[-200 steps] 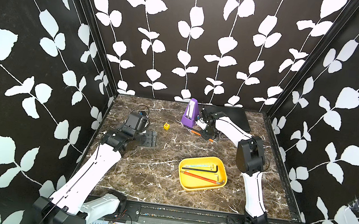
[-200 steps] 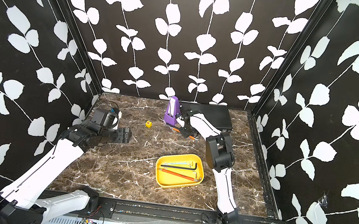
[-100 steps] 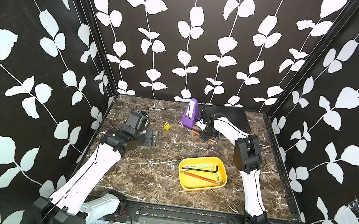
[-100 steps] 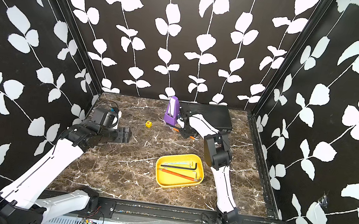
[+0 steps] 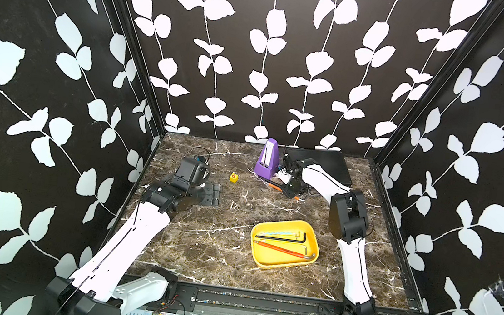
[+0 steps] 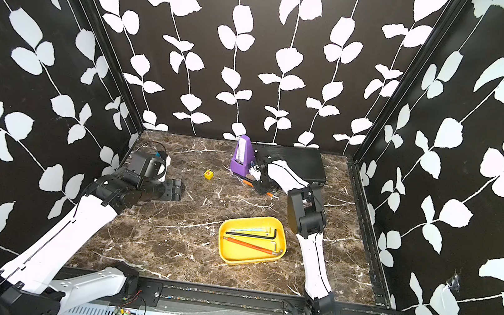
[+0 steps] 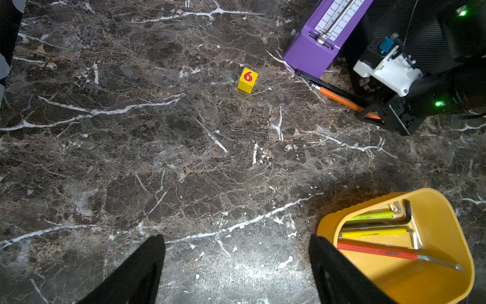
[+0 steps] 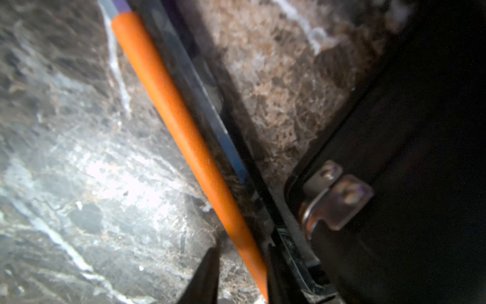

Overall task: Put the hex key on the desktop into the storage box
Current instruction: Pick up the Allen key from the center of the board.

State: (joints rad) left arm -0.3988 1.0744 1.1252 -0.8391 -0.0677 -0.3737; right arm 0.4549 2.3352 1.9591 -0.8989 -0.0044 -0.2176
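- At the back of the desktop (image 5: 201,240), just beside the purple metronome (image 5: 266,163), an orange-sleeved hex key (image 8: 181,126) lies flat, with a thin black key (image 7: 328,86) alongside it.
- Right gripper (image 8: 242,248) straddles the orange sleeve near one end. Its jaws stand apart, one finger close against the sleeve and a gap at the other.
- Left gripper (image 7: 235,238) hangs over bare marble, jaws spread wide with nothing between them.
- Yellow storage box (image 5: 274,259) sits nearer the front, well apart, holding other keys (image 5: 282,248).
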